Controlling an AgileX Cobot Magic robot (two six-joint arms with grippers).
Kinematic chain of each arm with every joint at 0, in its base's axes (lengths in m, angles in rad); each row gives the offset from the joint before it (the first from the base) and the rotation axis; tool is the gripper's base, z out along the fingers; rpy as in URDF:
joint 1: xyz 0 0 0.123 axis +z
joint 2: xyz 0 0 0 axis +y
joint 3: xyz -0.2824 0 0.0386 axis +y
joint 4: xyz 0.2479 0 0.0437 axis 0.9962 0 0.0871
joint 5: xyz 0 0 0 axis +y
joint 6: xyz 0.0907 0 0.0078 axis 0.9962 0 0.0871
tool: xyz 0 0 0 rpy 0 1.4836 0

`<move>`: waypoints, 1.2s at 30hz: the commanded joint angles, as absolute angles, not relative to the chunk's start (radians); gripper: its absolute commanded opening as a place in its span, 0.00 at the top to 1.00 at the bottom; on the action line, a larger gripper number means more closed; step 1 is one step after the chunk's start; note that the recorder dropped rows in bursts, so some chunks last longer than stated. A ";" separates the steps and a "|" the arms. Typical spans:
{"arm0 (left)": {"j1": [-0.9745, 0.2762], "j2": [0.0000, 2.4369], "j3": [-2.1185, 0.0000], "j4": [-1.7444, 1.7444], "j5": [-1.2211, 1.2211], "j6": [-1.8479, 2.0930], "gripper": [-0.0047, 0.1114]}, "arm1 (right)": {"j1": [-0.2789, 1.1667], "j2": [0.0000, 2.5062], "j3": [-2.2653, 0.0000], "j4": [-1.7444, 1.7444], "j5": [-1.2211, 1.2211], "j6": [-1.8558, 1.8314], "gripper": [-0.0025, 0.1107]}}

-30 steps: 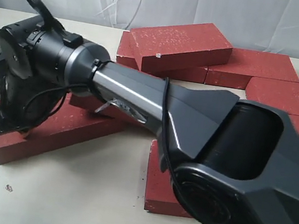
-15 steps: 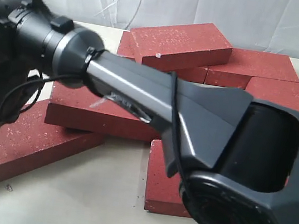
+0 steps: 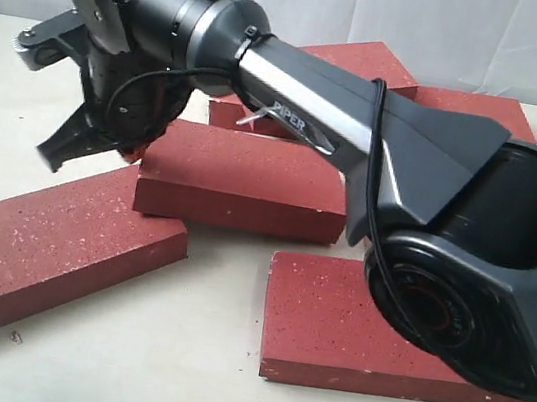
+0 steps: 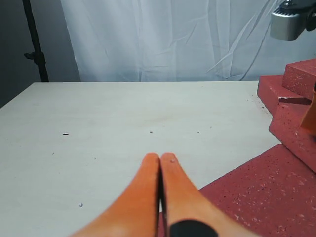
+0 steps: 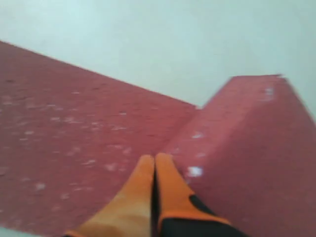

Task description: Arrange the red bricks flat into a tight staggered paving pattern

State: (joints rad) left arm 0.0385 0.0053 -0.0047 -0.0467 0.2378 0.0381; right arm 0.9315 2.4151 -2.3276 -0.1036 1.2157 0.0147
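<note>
The left gripper (image 4: 159, 157), orange fingertips (image 4: 147, 170) pinched together on nothing, hangs over the pale matte table (image 4: 123, 113). Left of the middle brick (image 3: 241, 179), the left brick (image 3: 49, 249), a gritty rectangular slab flecked white, lies flat and askew, touching its corner. Over that corner the right gripper (image 5: 154, 159) is clenched, empty. Right of the middle brick the front brick (image 3: 331, 322) lies flat; behind it, more red bricks (image 3: 366, 56) sit piled.

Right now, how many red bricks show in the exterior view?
At least 8 visible: front-left brick, centre brick, front-right brick, rear top brick, rear right brick, rear low brick, others at the right edge. Arm may hide more.
</note>
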 commanded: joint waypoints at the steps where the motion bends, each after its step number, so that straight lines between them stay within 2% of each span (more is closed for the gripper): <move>1: 0.042 0.000 0.000 -0.039 0.239 0.032 0.96 | 0.902 2.416 -2.327 -0.276 1.221 0.085 0.98; 15: 0.042 0.000 0.000 -0.039 0.239 0.032 0.96 | 0.895 2.318 -2.329 -0.099 1.221 0.012 0.98; 22: 0.042 0.000 0.000 -0.032 0.239 0.032 0.96 | 0.810 2.281 -2.288 0.144 1.221 -0.071 0.98; 26: 0.042 0.000 0.000 -0.032 0.239 0.032 0.96 | 0.776 2.237 -2.180 0.227 1.221 -0.123 0.98; 36: 0.042 0.000 0.000 -0.029 0.239 0.032 0.96 | 0.776 2.064 -1.774 0.078 1.221 -0.182 0.98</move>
State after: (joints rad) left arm 0.0385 0.0053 -0.0047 -0.0284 0.2378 0.0381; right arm 0.7810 2.0989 -1.8555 0.1247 1.2189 -0.1654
